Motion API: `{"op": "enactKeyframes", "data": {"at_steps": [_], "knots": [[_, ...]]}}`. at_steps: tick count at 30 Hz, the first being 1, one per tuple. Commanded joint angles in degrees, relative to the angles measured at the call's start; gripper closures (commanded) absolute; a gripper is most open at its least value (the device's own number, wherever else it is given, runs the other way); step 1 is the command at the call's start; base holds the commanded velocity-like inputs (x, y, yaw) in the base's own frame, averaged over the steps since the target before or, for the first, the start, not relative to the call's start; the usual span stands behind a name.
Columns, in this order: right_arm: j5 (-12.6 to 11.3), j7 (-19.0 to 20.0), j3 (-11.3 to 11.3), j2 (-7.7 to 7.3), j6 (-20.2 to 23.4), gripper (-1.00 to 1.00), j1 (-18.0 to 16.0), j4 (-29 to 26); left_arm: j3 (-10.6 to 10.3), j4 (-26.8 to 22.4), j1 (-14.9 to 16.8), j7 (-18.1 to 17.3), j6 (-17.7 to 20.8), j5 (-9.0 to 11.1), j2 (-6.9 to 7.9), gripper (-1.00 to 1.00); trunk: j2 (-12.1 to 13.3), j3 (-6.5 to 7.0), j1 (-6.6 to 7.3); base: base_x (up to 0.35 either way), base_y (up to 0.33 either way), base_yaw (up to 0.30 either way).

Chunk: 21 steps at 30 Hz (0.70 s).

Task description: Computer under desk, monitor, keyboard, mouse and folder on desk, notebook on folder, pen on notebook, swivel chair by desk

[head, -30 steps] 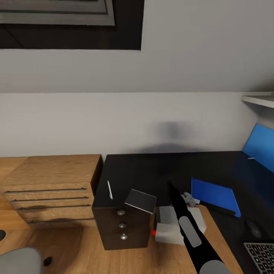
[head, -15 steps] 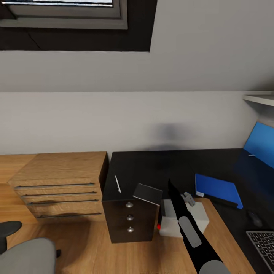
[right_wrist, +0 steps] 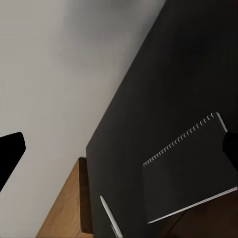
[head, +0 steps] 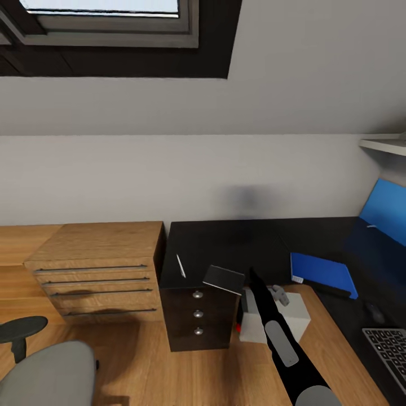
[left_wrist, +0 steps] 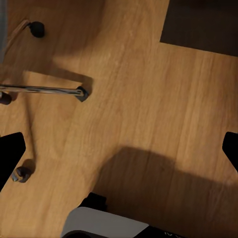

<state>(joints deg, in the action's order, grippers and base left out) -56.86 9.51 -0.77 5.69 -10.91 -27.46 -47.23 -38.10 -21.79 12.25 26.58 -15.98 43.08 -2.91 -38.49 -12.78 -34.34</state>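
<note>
The black desk [head: 237,242] carries a white pen [head: 180,265] and a grey spiral notebook [head: 224,279] whose corner juts past the front edge above the drawer unit [head: 197,316]. Further right lie the blue folder [head: 322,273], the mouse [head: 375,311] and the keyboard [head: 392,349]. The light grey computer [head: 276,324] stands on the floor under the desk. My right arm [head: 282,344] reaches toward the notebook [right_wrist: 191,168] and pen [right_wrist: 111,215]; the right gripper [right_wrist: 119,148] is open above them. My left gripper [left_wrist: 119,153] hangs open over the floor by the swivel chair [head: 45,372].
An oak drawer cabinet [head: 96,270] stands left of the desk against the grey wall. A blue monitor screen [head: 389,214] and a shelf [head: 383,146] are at the right. The chair's chrome leg [left_wrist: 44,90] and castors lie on the oak floor [left_wrist: 148,99].
The camera has moved: desk, cabinet and drawers have drifted right and up in the picture, and more of the chair and skylight shows. The things themselves lie as before.
</note>
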Motion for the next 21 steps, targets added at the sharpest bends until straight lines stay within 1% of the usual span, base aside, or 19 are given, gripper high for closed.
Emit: {"op": "enactKeyframes", "data": {"at_steps": [1,9,14,17,19,20,21], "knots": [[-0.6,0.4,-0.1,0.03,-0.1,-1.00,0.0,0.1,-0.5,0.0,0.1,0.3,-0.3,0.5,0.05,-1.00,-0.1,-0.08,-0.01,-0.021,0.011,0.000],[-0.6,0.2,-0.1,-0.20,0.4,-1.00,0.0,2.4,-0.7,-0.3,0.1,0.3,-0.4,0.5,-0.13,-1.00,-0.1,-0.08,-0.01,-0.007,0.004,0.000],[-0.7,0.0,-0.1,-0.28,1.9,-1.00,0.0,3.2,-0.7,-0.6,0.1,0.2,-0.3,0.6,-0.38,-1.00,-2.1,-0.98,-1.11,-0.001,0.001,0.000],[-0.8,0.0,-0.3,-0.34,4.9,-1.00,0.0,3.5,-0.6,-1.9,0.1,0.2,-0.1,0.6,-0.38,-1.00,-3.3,-1.52,-1.77,0.000,0.000,0.000],[-0.9,-0.1,-0.4,-0.40,7.9,-1.00,0.0,3.6,-0.5,-3.5,0.1,0.3,0.2,0.7,-0.29,-1.00,-4.1,-1.88,-2.21,0.000,0.000,0.000],[-1.1,-0.1,-0.7,-0.63,11.7,-1.00,0.0,3.6,-0.4,-5.3,0.1,0.3,0.8,0.8,-0.20,-1.00,-4.5,-2.06,-2.43,0.000,0.000,0.000],[-1.3,-0.1,-1.0,-0.80,13.7,-1.00,0.0,3.7,-0.3,-6.3,0.1,0.3,1.4,0.9,-0.16,-1.00,-4.9,-2.24,-2.65,0.000,0.000,0.000]]}}
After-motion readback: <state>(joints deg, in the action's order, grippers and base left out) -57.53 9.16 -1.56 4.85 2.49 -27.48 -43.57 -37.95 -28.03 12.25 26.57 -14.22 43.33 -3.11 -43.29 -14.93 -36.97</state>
